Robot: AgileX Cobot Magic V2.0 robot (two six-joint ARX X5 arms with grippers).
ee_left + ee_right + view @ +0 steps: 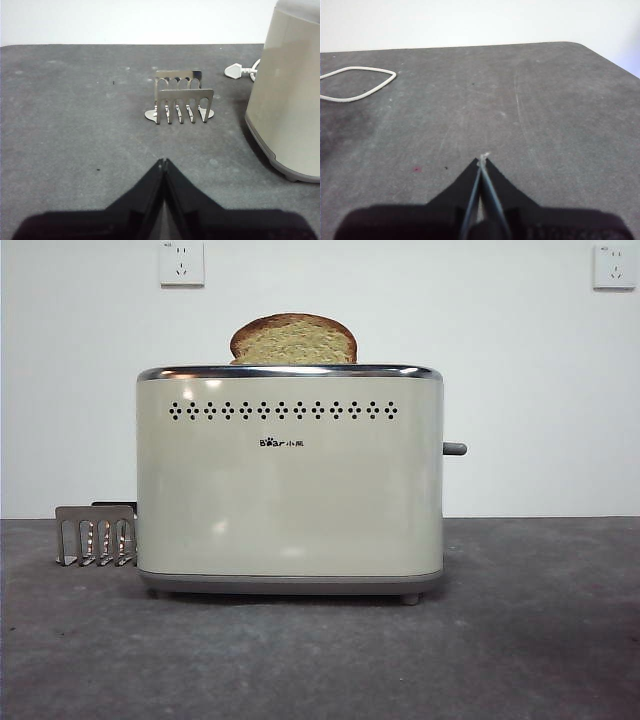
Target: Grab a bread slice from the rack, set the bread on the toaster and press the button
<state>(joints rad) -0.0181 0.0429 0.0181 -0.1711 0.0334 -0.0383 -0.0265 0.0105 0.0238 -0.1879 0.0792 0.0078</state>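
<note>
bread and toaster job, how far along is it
Done: the slice of bread sits in the toaster, and the rack is empty. In hand: nothing; the left gripper and right gripper are shut, away from everything. Left: the button, apparently not pressed yet.

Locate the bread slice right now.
Front view: the slice of bread stands upright in the toaster top slot, rounded top poking above the chrome rim; the rack beside it holds none.

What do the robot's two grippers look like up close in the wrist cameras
Both are matte black. The left gripper has two flat, wedge-shaped jaws tapering to one sharp point from a broad dark base. The right gripper has the same shape, with paler grey inner edges along the seam and a small whitish fleck at its tip. No cables or markings show.
</note>
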